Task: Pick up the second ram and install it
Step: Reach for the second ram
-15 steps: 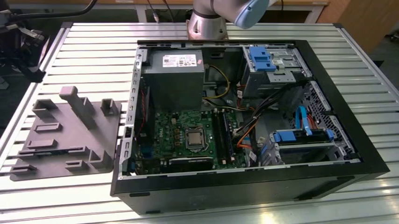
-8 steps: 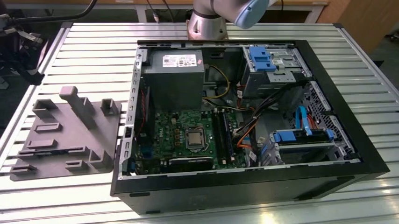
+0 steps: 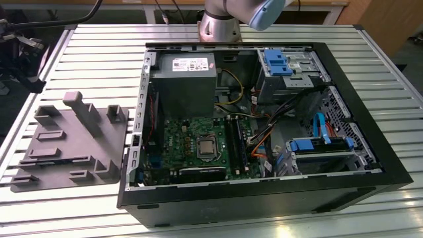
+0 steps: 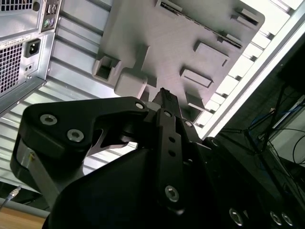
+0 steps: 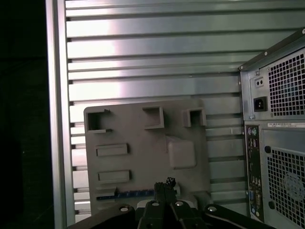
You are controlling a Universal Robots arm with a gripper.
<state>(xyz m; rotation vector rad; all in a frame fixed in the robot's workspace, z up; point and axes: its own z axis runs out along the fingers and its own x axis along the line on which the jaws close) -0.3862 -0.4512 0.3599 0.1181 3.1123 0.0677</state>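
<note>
Currently at the claw: the gripper [image 5: 165, 183] hangs over the grey moulded tray [image 5: 143, 160], its fingertips pressed together with nothing visible between them. In both wrist views they point down at the tray.
Where the second ram [image 5: 128, 194] is: not in the claw. A thin dark-and-blue strip lies edge-up in a long slot of the tray, close by the fingertips in the first wrist view, and I take that to be the stick.
Why it lies so: standing on edge in its slot, the stick probably leaves both flat faces free for a pinch from above.
Tray's place: lower left of the exterior view, beside the case's rear panel but apart from it.
Computer case [image 3: 264, 198]: on its side with the cover off, in the centre and right of the exterior view. The motherboard [image 3: 198, 144] faces up, so the memory slots [image 3: 237, 144] can be reached from above. Whether a stick already sits there I cannot tell.
Surface: a slatted aluminium table [image 3: 99, 49], its ribs bright with reflected light.
Room: the arm's base [image 3: 221, 25] stands at top centre, with dark cables in the upper left and wooden furniture along the top edge.
</note>
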